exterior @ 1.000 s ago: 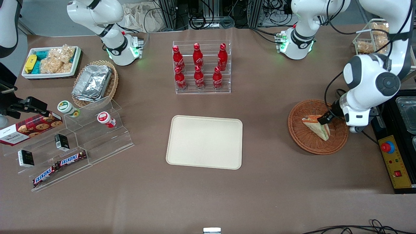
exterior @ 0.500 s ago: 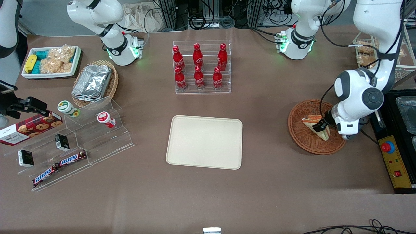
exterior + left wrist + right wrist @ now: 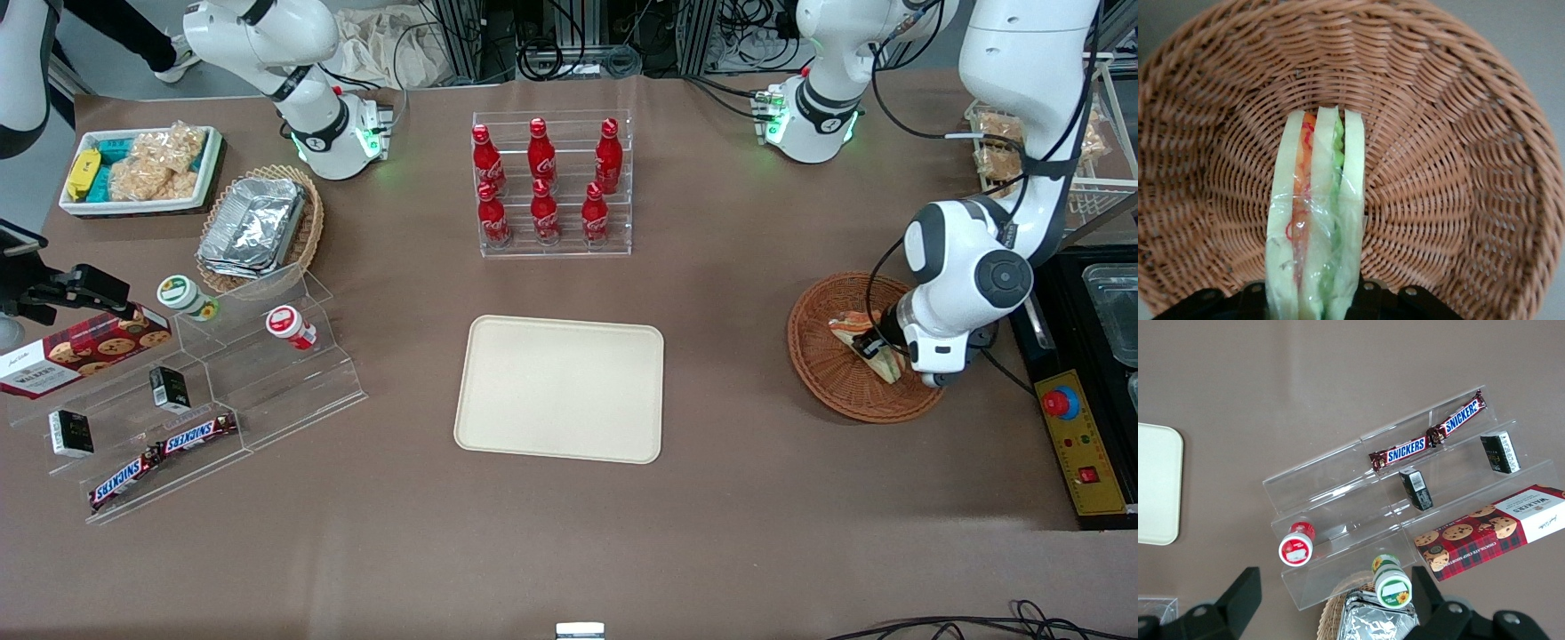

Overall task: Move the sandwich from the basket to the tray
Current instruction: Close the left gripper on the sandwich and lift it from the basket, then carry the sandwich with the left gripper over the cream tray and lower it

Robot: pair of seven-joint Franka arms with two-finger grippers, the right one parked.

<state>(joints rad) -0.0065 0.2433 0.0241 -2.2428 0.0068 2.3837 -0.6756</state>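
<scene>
My fingers (image 3: 876,345) are down in the basket (image 3: 822,369), astride the broad end of the sandwich (image 3: 861,342). In the wrist view the wedge (image 3: 1315,220) runs straight in between them, three pale slices with orange and green layers under clear wrap, and its near end fills the gap. Whether I am already pinching it or only standing spread on either side, I cannot tell: the pads themselves are hidden under the bread. The sandwich lies on the wicker (image 3: 1451,167), near the basket's middle, point aimed away from my wrist.

The tray (image 3: 559,388) sits well apart, toward the middle of the table, bare and flat, so the carry is a long sideways one.

What I judge could go wrong:
- The wrap is slick and loose. If I close on film rather than bread, the wedge may slide out as I lift.
- The bread is soft. Too hard a squeeze would crush the layers and push filling out sideways.
- I hold the wide end only, so the pointed end will hang and may swing or tip the wedge out of my grip on the way across.
- The basket wall rises around me. A sideways move before I am clear of the rim could drag the basket along or knock the sandwich loose.
- The wicker is light; if the wrap snags on a strand, the basket may lift with it.
</scene>
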